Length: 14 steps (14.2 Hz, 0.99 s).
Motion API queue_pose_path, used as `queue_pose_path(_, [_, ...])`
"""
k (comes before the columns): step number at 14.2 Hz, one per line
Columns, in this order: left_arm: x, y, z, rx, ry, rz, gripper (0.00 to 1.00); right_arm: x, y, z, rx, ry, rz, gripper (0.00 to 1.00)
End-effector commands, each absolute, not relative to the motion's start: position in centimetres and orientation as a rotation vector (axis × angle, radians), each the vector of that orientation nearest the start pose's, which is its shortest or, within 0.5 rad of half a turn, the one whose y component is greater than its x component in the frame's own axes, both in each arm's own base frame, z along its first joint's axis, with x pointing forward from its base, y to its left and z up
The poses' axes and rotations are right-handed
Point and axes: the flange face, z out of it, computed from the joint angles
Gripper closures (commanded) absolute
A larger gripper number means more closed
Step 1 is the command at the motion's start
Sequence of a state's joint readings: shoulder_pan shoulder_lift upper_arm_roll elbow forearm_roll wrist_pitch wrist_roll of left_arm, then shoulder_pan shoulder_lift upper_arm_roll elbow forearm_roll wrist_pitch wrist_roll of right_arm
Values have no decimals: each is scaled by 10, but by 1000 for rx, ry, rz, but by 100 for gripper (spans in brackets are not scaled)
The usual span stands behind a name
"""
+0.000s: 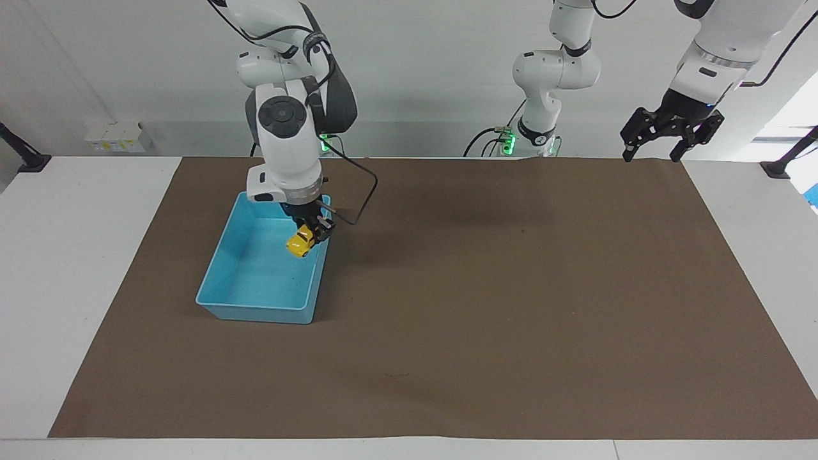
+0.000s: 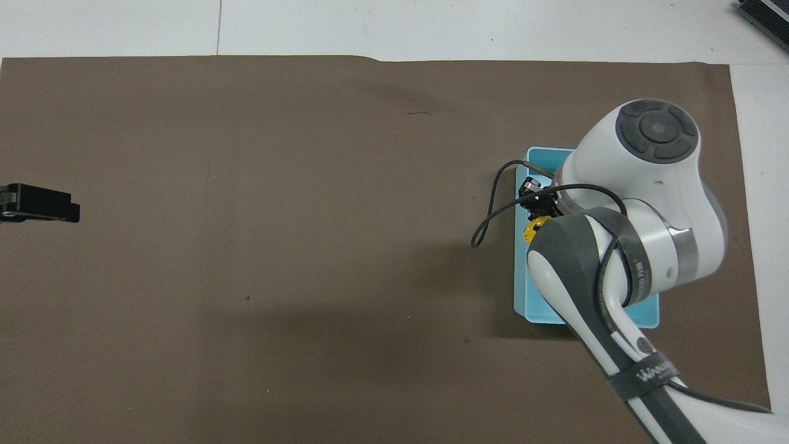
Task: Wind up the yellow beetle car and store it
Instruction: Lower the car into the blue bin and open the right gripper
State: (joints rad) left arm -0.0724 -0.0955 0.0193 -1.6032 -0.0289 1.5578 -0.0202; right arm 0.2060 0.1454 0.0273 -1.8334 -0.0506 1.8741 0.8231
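Note:
The yellow beetle car is held in my right gripper, about level in the air over the inside of the blue bin, close to the bin's wall on the left arm's side. In the overhead view only a bit of the car shows beside the right arm, over the bin. My left gripper hangs open and empty above the brown mat's edge at the left arm's end; the left arm waits there, its tip also showing in the overhead view.
A brown mat covers most of the white table. A cable loops from the right wrist toward the left arm's end. The right arm covers much of the bin in the overhead view.

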Motion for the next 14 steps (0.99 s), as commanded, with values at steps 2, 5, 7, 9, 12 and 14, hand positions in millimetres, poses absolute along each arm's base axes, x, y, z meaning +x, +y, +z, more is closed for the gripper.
queue_pose_path(2, [521,-26,660,-3163,50,-69,0,543,87,423,-3118,574,66,100])
queue_pose_path(5, [521,-27,660,-3164,52,-69,0,534,48,401,-3156,215,85,100])
queue_pose_path(7, [521,-27,660,-3163,52,-69,0,524,36,387,-3156,82,22,100])
queue_pose_path(9, [521,-26,660,-3164,50,-69,0,515,33,371,-3154,8,-37,100])
queue_pose_path(12, [521,-27,660,-3164,52,-69,0,501,33,346,-3147,-8,-102,100])
queue_pose_path(14, [521,-27,660,-3164,52,-69,0,489,33,325,-3143,-12,-136,100])
